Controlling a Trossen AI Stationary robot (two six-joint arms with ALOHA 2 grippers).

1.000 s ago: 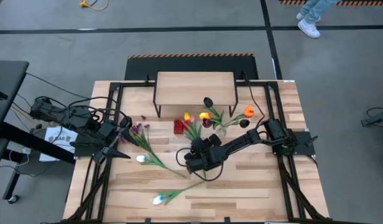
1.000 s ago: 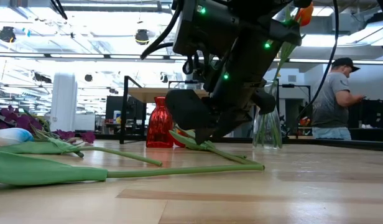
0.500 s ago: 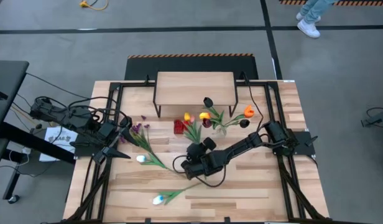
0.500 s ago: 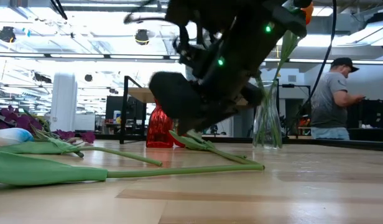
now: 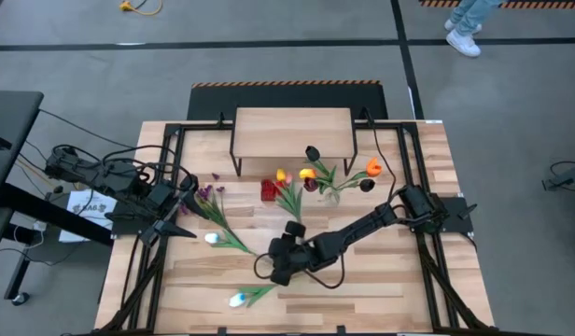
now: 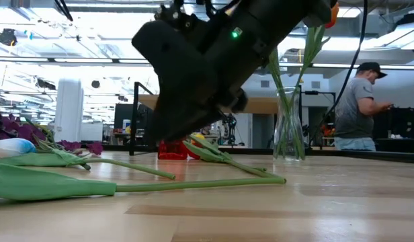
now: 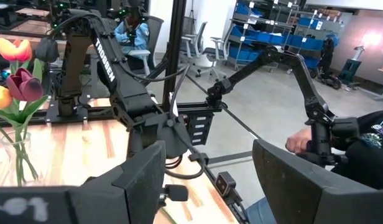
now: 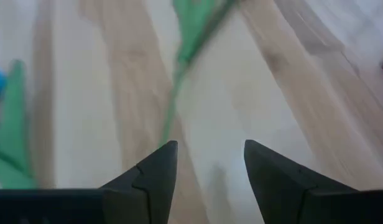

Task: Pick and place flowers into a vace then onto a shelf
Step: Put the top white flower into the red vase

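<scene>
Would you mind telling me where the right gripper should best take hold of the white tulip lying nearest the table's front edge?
Grip the white tulip at its bare mid-stem, coming from straight above, jaws across the stem. It lies flat, and the right gripper is over that stretch.

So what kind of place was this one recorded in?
Most likely a robotics lab or workshop: storage racks with blue bins, office chairs and another robot arm stand beyond the table, on an open grey floor.
</scene>
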